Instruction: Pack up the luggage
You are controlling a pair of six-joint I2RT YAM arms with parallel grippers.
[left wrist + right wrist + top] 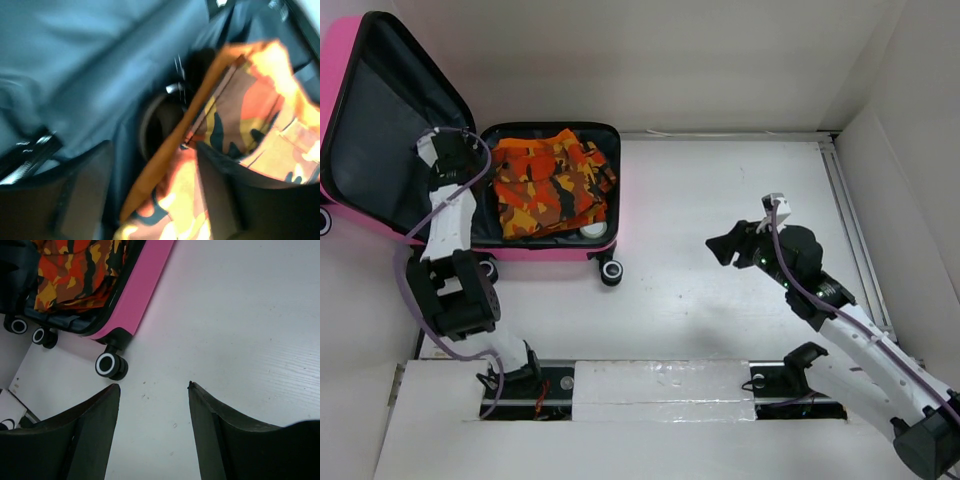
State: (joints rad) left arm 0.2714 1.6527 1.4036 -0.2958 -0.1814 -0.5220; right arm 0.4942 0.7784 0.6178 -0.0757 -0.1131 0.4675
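Note:
The hot-pink luggage [555, 250] lies open at the far left, its lid [338, 90] raised and showing dark grey lining [100, 60]. An orange, red and black camouflage garment [552, 182] lies folded in the base. My left gripper [447, 152] is over the base's left edge by the hinge. In the left wrist view it [152, 145] is open, blurred, with the garment's orange hem [170, 145] between the fingers. My right gripper [725, 245] hovers open and empty over the bare table right of the luggage [145, 285], and it also shows in the right wrist view [154, 384].
The luggage's black wheels [611, 270] stick out at its near edge, one well to the left of my right fingers [107, 365]. White walls enclose the table. A rail [850, 230] runs along the right side. A white board [660, 385] lies between the arm bases.

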